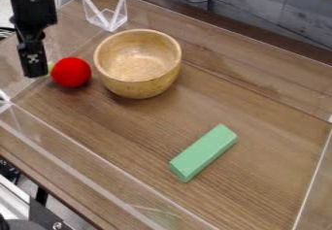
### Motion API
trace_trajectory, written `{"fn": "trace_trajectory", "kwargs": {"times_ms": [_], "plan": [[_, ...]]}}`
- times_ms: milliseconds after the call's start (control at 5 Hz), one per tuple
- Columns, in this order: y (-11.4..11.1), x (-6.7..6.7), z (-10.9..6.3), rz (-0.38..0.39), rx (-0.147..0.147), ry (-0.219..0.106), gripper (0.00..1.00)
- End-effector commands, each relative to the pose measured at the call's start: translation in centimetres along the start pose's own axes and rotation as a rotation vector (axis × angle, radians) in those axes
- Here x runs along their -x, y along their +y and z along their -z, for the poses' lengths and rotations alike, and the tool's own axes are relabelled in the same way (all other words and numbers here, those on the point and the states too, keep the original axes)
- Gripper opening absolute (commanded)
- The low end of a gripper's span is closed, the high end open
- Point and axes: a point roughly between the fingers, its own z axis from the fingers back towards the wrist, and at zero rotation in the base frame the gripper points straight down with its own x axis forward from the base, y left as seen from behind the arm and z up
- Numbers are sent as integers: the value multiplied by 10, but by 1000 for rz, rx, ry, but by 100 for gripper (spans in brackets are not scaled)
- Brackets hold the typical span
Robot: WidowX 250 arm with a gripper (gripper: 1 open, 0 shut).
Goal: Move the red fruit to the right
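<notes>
The red fruit [70, 73], a small bright red ball, lies on the wooden table left of the wooden bowl [138, 63], nearly touching its side. My black gripper [31, 67] hangs pointing down just left of the fruit, close beside it and a little above the table. Its jaws stand open and hold nothing. The gripper's body hides no part of the fruit.
A green rectangular block [204, 151] lies at the front right of the table. Clear plastic walls [78, 190] fence the tabletop on all sides. A folded clear plastic piece [104, 15] stands behind the bowl. Bare wood stretches between bowl and block.
</notes>
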Motion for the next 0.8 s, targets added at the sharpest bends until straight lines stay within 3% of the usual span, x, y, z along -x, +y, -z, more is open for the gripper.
{"fn": "trace_trajectory", "kwargs": {"times_ms": [0, 200, 600], "plan": [[4, 3, -5, -7, -22, -17, 100], [3, 4, -2, -14, -8, -17, 100], [15, -10, 6, -65, 15, -22, 100]]}}
